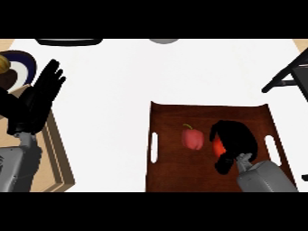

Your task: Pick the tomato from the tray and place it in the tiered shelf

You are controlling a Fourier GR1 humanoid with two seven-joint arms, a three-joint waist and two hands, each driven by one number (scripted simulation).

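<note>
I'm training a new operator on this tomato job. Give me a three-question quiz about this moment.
1. True or false: the right hand is curled over the tomato on the tray.
2. What lies loose on the tray beside that hand? A) red pepper B) banana C) cup
3. Fill in: the left hand, open with fingers up, shows at the view's ____ side.

Key: 1 true; 2 A; 3 left.
</note>
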